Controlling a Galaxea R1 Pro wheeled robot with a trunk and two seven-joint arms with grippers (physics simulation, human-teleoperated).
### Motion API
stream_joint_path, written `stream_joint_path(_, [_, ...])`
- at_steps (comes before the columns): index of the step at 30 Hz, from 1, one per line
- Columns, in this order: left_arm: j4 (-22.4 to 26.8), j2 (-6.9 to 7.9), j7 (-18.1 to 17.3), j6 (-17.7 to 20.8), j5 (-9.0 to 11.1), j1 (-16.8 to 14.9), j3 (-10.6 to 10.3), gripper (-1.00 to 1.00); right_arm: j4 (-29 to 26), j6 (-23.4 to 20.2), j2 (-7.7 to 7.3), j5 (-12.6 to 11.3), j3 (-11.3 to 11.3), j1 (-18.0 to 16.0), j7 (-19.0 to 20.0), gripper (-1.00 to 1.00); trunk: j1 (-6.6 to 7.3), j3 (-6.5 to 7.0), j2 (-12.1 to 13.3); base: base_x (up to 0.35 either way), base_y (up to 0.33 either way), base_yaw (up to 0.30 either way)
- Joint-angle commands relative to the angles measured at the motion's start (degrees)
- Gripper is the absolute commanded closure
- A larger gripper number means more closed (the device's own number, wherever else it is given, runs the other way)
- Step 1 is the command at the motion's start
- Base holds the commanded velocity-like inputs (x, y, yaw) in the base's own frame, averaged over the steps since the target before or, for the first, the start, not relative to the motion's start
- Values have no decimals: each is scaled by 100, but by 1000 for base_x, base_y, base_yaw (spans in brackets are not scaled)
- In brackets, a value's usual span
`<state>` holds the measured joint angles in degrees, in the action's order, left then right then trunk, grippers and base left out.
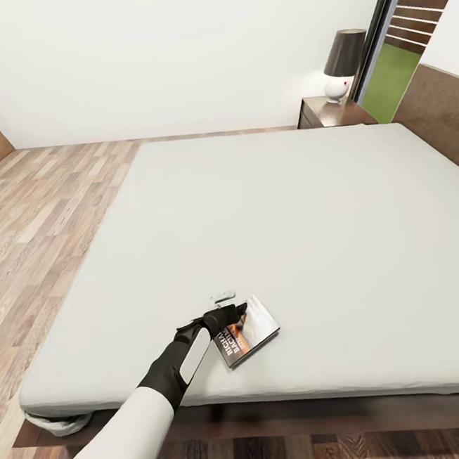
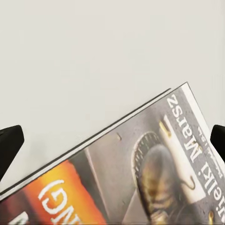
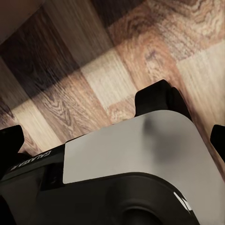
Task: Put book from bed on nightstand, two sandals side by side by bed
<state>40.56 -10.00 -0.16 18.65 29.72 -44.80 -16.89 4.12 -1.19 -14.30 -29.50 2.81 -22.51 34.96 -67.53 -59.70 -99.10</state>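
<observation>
my left gripper (image 1: 228,313) spread over book (image 1: 249,331) on bed (image 1: 311,200) | thin, light, stiff | pinch near edge | right gripper: cannot tell

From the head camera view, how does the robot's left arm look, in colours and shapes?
The left arm has a smooth white shell on its lower segment, then a black forearm with a long pale grey panel along it. It narrows to a black wrist and a black left gripper with slim fingers. A small grey part sits just beyond the gripper. No loose cables show.
</observation>
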Motion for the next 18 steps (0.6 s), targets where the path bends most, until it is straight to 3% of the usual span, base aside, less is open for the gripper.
stream_joint_path(1, [3,0,-2,24,25,-2,1,-100,22,-13,-2,-20,27,-8,32,-100,1,-3,-2,-163,0,0])
stream_joint_path(6, [2,0,-2,24,25,-3,1,-100,21,-13,-2,-20,27,-8,31,-100,1,-3,-2,-120,0,0])
stream_joint_path(18, [4,0,-2,24,25,-2,1,-100,21,-13,-2,-20,27,-8,32,-100,1,-3,-2,-12,0,0])
